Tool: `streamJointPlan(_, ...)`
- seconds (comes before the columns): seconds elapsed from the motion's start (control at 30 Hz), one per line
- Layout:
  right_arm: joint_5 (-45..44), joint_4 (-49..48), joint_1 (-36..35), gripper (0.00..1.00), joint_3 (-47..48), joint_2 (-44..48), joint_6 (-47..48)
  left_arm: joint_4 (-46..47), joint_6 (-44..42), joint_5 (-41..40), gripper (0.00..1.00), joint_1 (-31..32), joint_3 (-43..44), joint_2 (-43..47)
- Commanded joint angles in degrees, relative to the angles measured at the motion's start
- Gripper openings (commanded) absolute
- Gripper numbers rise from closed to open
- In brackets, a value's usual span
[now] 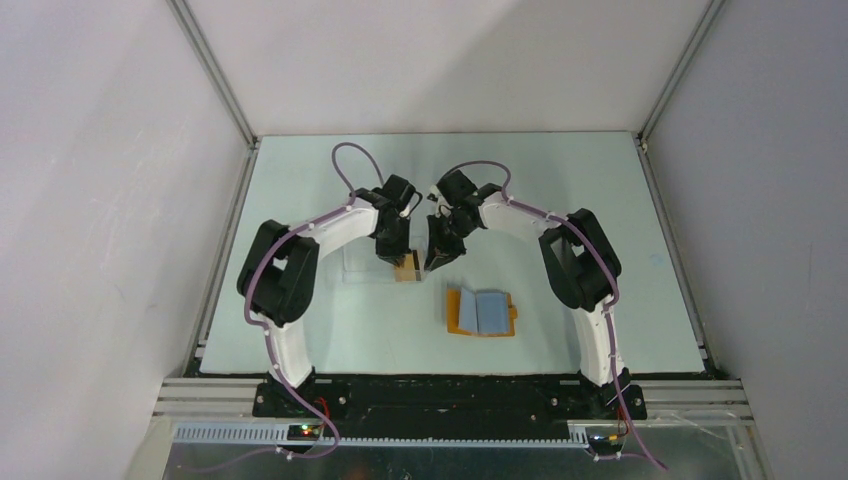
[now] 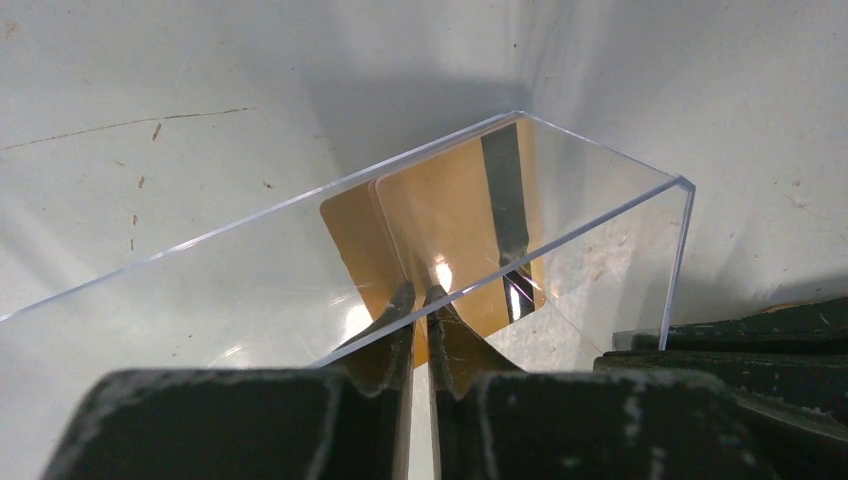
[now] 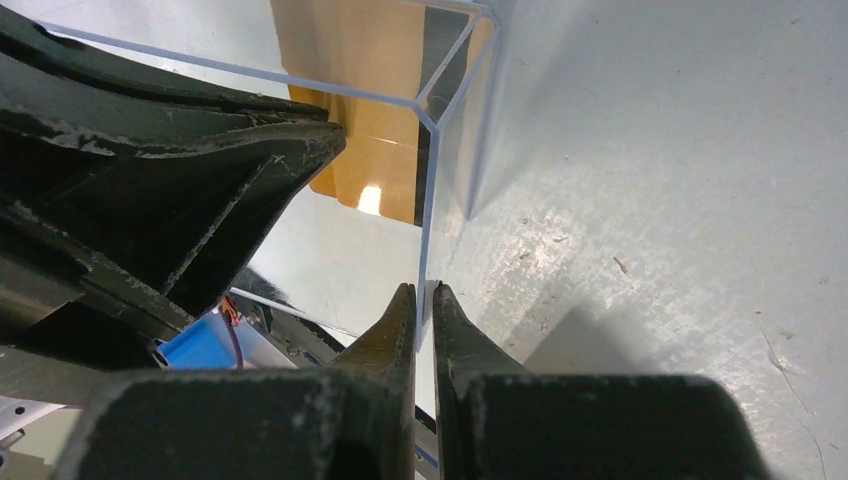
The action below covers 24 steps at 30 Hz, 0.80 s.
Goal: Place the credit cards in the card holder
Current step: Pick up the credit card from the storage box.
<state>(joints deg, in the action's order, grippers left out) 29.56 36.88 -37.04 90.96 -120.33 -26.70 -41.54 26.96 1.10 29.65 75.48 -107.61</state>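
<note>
Two tan-orange credit cards (image 2: pixel 450 215) lie flat inside a clear plastic case (image 2: pixel 600 230); the top one has a dark stripe. My left gripper (image 2: pixel 420 292) reaches down into the case, its jaws shut over the cards. My right gripper (image 3: pixel 424 290) is shut on the case's thin end wall (image 3: pixel 425 180), with the cards (image 3: pixel 380 100) showing through it. From above, the left gripper (image 1: pixel 398 258) and right gripper (image 1: pixel 437 262) meet over the cards (image 1: pixel 405 268). The card holder (image 1: pixel 482 312) lies open, blue panels up, nearer the arms' bases.
The clear case (image 1: pixel 365 265) lies on the pale green table (image 1: pixel 600 200), left of centre. White walls and metal frame rails close in the table's sides and back. The left arm's dark body (image 3: pixel 150 170) crowds the right wrist view.
</note>
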Motion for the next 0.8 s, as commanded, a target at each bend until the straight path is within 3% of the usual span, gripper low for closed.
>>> streamJointPlan(0.0, 3.35, -0.46, -0.35, 0.0, 2.36, 0.37, 0.41, 1.41, 1.02, 0.65, 0.1, 1.34, 2.46, 1.59)
streamJointPlan(0.77, 3.49, -0.43, -0.35, 0.0, 2.25, 0.19, 0.34, 2.47, 2.78, 3.5, 0.13, 1.55, 2.57, 5.47)
